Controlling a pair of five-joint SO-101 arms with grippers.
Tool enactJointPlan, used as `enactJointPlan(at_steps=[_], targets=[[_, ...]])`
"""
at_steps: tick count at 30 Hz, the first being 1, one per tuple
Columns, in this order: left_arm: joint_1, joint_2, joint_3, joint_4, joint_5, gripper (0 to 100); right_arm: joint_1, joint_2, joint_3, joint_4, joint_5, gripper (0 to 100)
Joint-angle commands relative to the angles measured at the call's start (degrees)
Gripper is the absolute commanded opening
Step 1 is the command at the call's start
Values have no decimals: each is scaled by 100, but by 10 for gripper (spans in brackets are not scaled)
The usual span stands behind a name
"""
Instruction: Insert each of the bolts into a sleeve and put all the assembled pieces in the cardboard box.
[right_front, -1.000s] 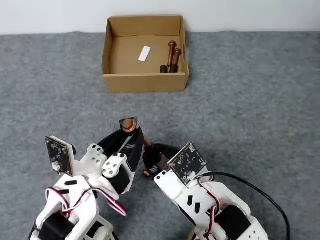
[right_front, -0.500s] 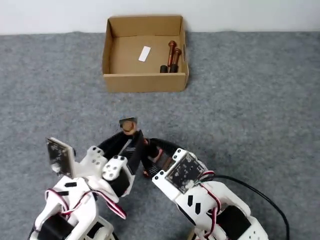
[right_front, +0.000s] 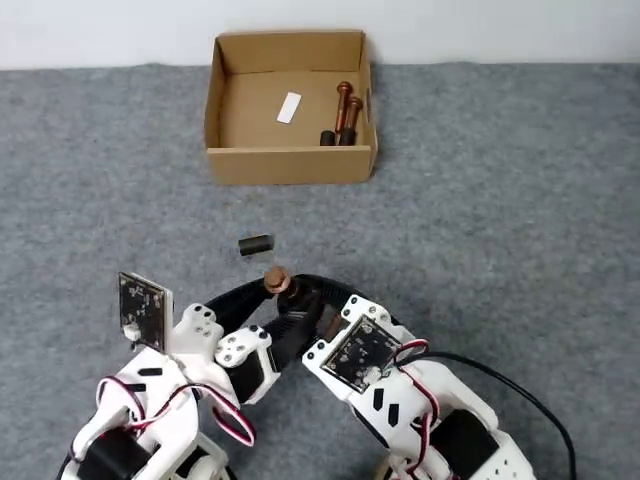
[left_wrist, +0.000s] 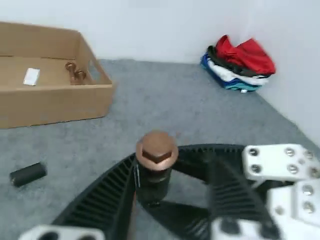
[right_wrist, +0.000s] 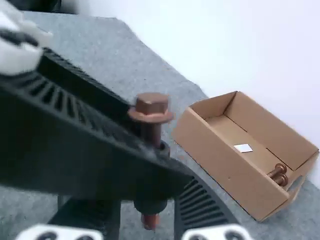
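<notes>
A copper bolt (right_front: 276, 279) stands upright between both grippers, its hex head (left_wrist: 156, 148) on top. My left gripper (right_front: 266, 297) is opening around the bolt. Its shaft (right_wrist: 150, 132) runs down through a black sleeve (right_wrist: 150, 204), and my right gripper (right_front: 300, 306) is shut on that sleeve; the bolt's tip pokes out below. A second black sleeve (right_front: 256, 244) lies loose on the carpet just beyond the grippers, also seen as the loose sleeve (left_wrist: 27, 174). The cardboard box (right_front: 290, 165) stands farther back with two assembled pieces (right_front: 343, 118) against its right wall.
A white slip (right_front: 289, 107) lies on the box floor. Grey carpet (right_front: 500, 200) covers the table up to a white wall. A pile of folded clothes (left_wrist: 237, 67) sits far off by the wall. Both arm bases crowd the near edge.
The left gripper carried the bolt back toward the arms, away from above the loose sleeve. The right gripper stayed shut, and the bolt now sits in its sleeve.
</notes>
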Motion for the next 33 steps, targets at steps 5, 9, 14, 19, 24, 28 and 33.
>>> enactJointPlan(at_steps=[5,9,14,19,24,28,33], targets=[[-484,53,-374,193,-202,250,-22,-48,-141,-198,9,8],[-492,53,-752,202,-202,250,-22,-48,-141,-189,0,8],[-949,53,-1235,229,-202,248,13,-40,-141,-180,-9,8],[-1644,26,-1569,229,-352,77,549,-40,-290,215,-1011,8],[-2593,18,-971,308,-1345,3,1552,470,-1046,866,-1978,8],[-3490,18,-110,264,-1890,5,1965,1842,-2110,884,-2251,8],[-4659,9,989,-440,-2514,5,2202,4251,-3895,875,-2409,8]])
